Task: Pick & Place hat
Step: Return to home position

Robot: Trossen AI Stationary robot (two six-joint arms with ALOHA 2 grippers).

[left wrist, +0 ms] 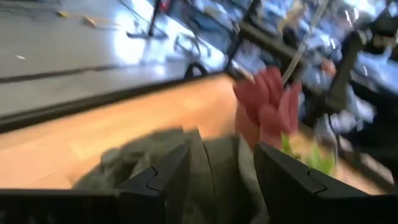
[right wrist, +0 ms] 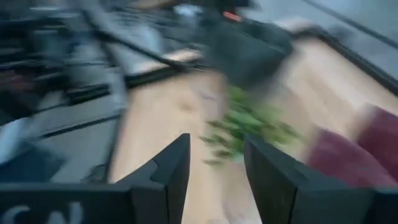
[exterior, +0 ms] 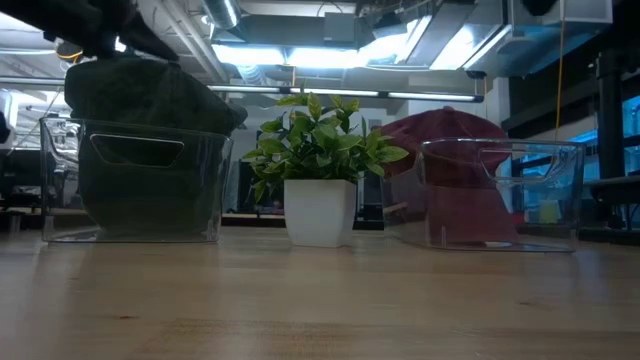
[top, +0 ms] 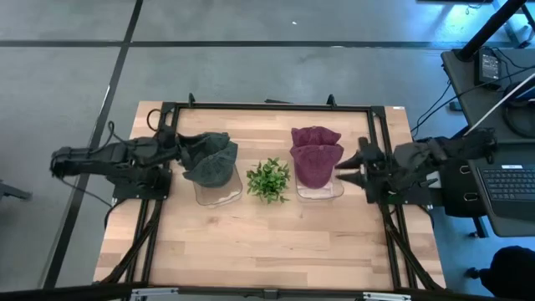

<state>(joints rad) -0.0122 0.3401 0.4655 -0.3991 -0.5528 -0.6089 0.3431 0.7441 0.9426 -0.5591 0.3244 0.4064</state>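
In front of the potted plant, table: pale wood planks, smooth.
Potted plant: leafy sprigs in a white square pot; it separates the two bins.
Left bin, just beside plant, left-arm side: clear rigid plastic. Black caps, soft fabric, heaped above rim.
Right bin, opposite side of plant: same plastic. Red caps, domed and slumped.
Left gripper: fingers spread, holding nothing, at black caps' outer edge; release apparently complete.
Right gripper: spread, holding nothing, outboard of right bin, aimed toward plant.
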